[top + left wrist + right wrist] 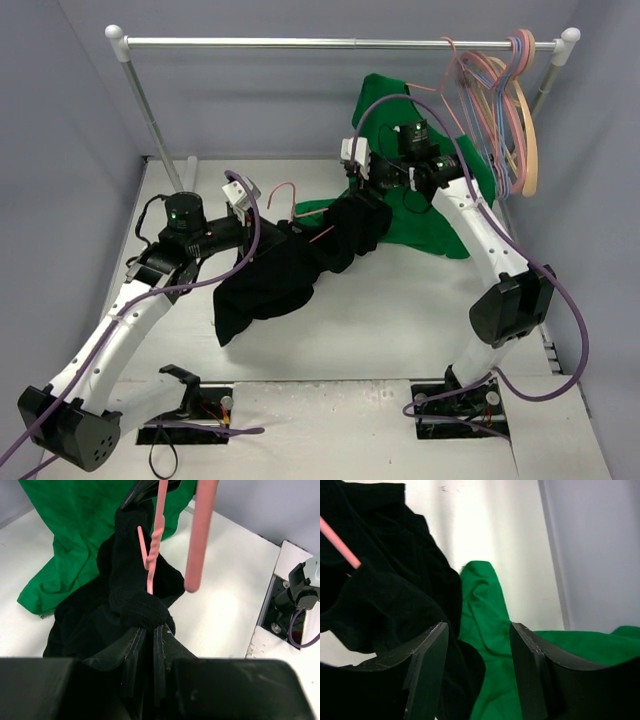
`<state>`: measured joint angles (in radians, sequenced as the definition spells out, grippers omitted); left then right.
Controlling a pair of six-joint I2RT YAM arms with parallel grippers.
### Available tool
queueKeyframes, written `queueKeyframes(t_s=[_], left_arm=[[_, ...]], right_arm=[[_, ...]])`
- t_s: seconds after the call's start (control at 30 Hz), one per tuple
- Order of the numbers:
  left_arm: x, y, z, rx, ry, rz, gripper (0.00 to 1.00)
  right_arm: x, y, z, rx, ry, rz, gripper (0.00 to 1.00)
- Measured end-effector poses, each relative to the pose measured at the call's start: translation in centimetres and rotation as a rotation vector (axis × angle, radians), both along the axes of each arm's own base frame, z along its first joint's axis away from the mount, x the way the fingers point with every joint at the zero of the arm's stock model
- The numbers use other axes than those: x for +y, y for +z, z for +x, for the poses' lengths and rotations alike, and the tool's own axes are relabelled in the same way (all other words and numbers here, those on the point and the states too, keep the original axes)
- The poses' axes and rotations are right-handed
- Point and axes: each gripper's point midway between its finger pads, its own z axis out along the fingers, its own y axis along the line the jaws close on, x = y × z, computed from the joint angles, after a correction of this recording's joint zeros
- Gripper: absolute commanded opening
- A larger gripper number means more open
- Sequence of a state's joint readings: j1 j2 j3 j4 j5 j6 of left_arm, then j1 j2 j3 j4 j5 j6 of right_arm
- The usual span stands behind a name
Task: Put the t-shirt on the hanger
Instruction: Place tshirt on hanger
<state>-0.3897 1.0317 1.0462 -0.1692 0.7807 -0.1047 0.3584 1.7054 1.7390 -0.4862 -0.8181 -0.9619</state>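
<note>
The black t-shirt (270,280) is bunched and draped from the table's middle up to both grippers. The pink wire hanger (283,188) has its hook sticking up out of the cloth. My left gripper (278,228) is shut on a fold of the t-shirt (130,580). The hanger's twisted neck (158,530) runs into the cloth just past my left gripper's tip (149,630); I cannot tell if the wire is pinched too. My right gripper (362,195) is open and empty (479,630) beside the t-shirt's raised end (395,595). A bit of hanger wire (337,542) shows there.
A green t-shirt (440,225) lies on the table behind and right of the black one and hangs up toward the rail (340,43). It also shows in the left wrist view (75,540) and the right wrist view (485,610). Several blue, pink and tan hangers (505,110) hang at the rail's right end.
</note>
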Motion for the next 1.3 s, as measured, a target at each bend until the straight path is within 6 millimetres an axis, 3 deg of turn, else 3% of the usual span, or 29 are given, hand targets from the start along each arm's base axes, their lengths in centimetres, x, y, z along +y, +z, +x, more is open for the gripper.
queueKeyframes(t_s=[0.27,0.53,0.67,0.93,1.1,1.3], left_arm=[[0.1,-0.7,-0.4,0.016,-0.017,0.026,0.0],[0.0,-1.0,-0.8,0.019,-0.043,0.033,0.0],[0.0,-1.2,-1.0,0.024,-0.051,0.038,0.0],[0.0,-1.3,-1.1,0.021,-0.058,0.045,0.0],[-0.1,-1.0,-1.3,0.014,-0.066,0.044,0.0],[-0.2,0.1,-1.2,-0.008,-0.074,0.035,0.0]], right_arm=[[-0.5,-1.8,-2.0,0.031,0.001,-0.006,0.51],[-2.2,2.9,-1.4,-0.102,-0.059,0.051,0.52],[-2.8,3.9,-1.7,-0.108,-0.062,0.065,0.52],[-2.9,2.1,-3.5,0.003,-0.033,0.054,0.51],[-2.5,0.0,-4.4,0.088,-0.007,0.028,0.49],[-1.6,-3.0,-4.9,0.167,0.018,-0.006,0.38]])
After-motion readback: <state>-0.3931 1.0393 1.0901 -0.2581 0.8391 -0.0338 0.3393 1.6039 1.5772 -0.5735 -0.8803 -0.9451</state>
